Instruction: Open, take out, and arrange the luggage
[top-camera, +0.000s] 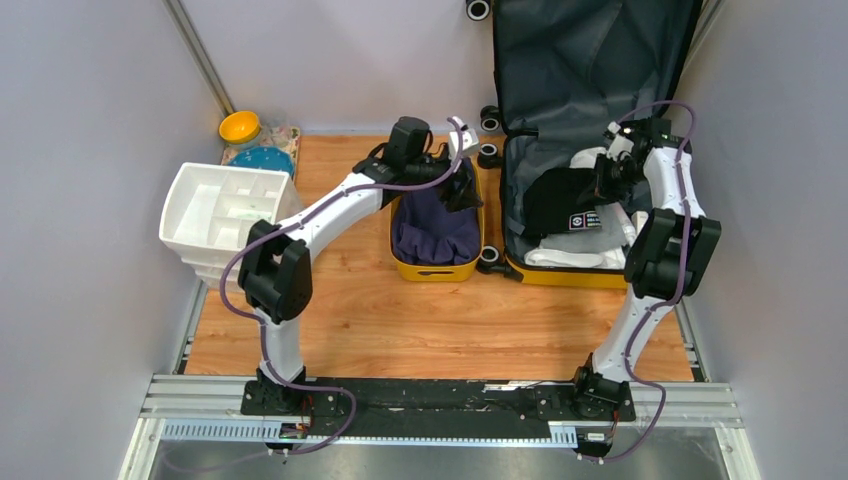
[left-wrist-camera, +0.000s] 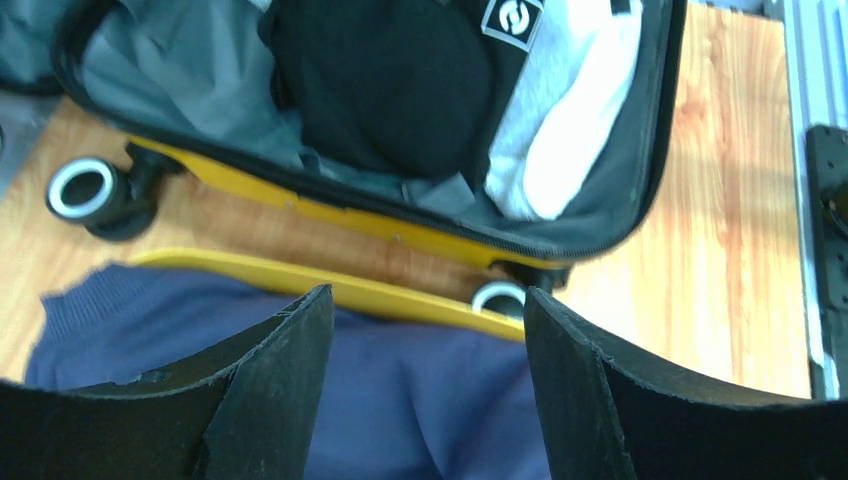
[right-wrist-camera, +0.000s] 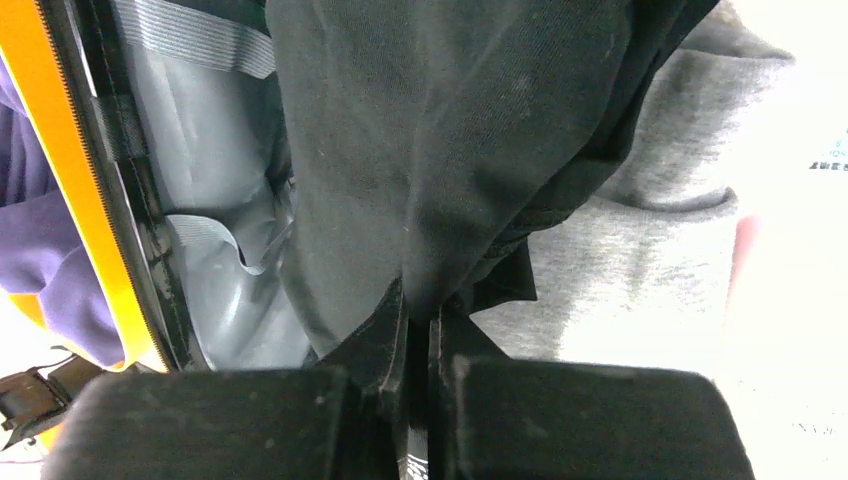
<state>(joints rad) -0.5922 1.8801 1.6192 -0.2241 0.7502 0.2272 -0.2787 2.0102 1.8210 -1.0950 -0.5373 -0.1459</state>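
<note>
Right gripper (right-wrist-camera: 415, 345): you pinch a fold of the black garment (right-wrist-camera: 440, 150) (a hold for lifting out, likely), inside the luggage (top-camera: 585, 60), open at the far right corner of the table (top-camera: 400, 320). Left gripper (left-wrist-camera: 428, 340): spread, empty, above purple cloth (left-wrist-camera: 430, 400) in yellow tub (top-camera: 435, 271).

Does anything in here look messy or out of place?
Nothing is spilled or broken. The white organiser at the left sits tilted, seemingly past the edge of the wooden table. In the luggage, a black garment is bunched up, pinched by the right end effector.
</note>
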